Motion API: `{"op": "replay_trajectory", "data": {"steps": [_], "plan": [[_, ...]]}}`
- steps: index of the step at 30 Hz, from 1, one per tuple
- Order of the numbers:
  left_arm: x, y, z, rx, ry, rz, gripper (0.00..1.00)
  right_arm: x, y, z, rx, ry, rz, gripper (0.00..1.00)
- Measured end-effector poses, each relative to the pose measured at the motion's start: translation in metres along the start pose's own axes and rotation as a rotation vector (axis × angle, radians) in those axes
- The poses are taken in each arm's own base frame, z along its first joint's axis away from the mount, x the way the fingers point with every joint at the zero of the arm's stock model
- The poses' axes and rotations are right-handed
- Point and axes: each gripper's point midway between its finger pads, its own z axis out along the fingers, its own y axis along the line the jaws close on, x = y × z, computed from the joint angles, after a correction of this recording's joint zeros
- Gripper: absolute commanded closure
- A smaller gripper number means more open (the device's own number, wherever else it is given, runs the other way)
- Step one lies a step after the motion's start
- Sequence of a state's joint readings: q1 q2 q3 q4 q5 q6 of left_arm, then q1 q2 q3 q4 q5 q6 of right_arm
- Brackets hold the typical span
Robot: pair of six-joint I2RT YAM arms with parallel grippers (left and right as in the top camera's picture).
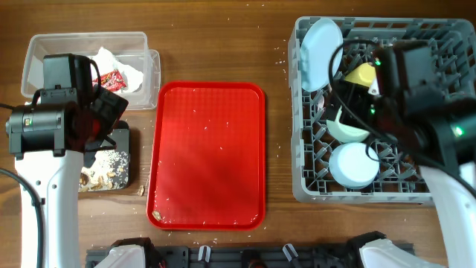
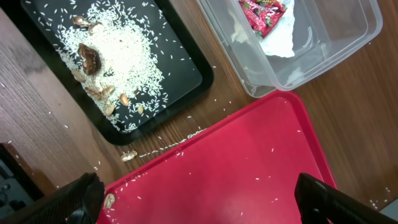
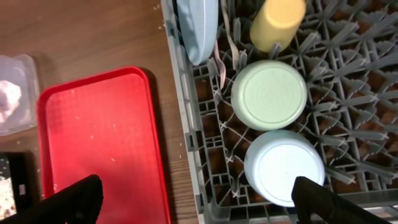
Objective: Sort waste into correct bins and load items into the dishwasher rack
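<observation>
The clear tub [image 1: 37,56] holds the white napkin [image 2: 277,40] and the red wrapper [image 2: 264,12]. The black tray [image 2: 186,87] holds rice and brown food scraps [image 2: 90,59]. The grey rack [image 1: 297,112] holds the light blue plate [image 3: 196,28] on edge, the yellow cup [image 3: 277,22], the upside-down green bowl [image 3: 269,94] and the upside-down blue bowl [image 3: 285,167]. Pale utensil handles [image 3: 229,37] stand between plate and cup. My left gripper [image 2: 199,205] is open and empty near the black tray. My right gripper [image 3: 205,205] is open and empty above the rack's left edge.
The red serving tray [image 1: 208,149] lies between the bins and the rack, with scattered rice grains and a small scrap [image 2: 109,200] in one corner. Another scrap [image 2: 129,155] and loose rice lie on the wooden table between the black tray and the red tray.
</observation>
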State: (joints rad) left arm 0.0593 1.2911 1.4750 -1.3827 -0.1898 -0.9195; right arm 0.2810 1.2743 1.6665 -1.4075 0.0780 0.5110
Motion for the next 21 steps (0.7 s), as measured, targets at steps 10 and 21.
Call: {"op": "replay_trajectory", "data": {"steps": [10,21], "plan": [[0.000,0.000,0.000,-0.001,0.001,0.000,0.00,0.078,-0.032,-0.047,-0.219,-0.216,0.043,0.00],[0.000,0.000,0.000,-0.001,0.001,0.000,0.00,0.125,-0.059,-0.036,-0.139,-0.068,0.235,0.00]]}}
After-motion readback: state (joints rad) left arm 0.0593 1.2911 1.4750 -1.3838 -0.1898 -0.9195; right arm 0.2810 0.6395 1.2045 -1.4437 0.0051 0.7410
